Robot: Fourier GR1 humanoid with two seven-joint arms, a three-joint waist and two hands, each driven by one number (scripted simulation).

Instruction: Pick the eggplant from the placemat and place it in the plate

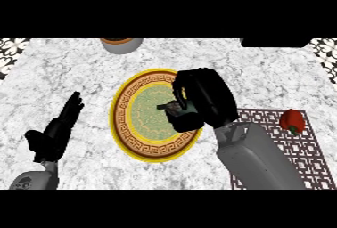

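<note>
We judge the step in hand to be the set-down: our right hand (201,100) hangs above the round plate with the yellow rim and green patterned centre (125,133), its black fingers curled round a small dark thing that we take for the eggplant (173,107), most of it hidden under the palm. So the hand is clamped on the eggplant, which sits off the mat and over the inner right part of the plate, just below the fingers. To do this well we should lower the hand until the eggplant rests on the green centre and not on the raised rim. Then we spread the fingers slowly and lift straight up, so nothing rolls towards the edge. We cannot tell whether the eggplant already touches the plate. Behind the forearm, to the hand's right, lies the brown lattice placemat (309,156) with a red pepper (291,120) on it, well apart from the grasp. Our left hand (59,127) rests open, fingers straight, far to the left on the white marble table (79,71).
</note>
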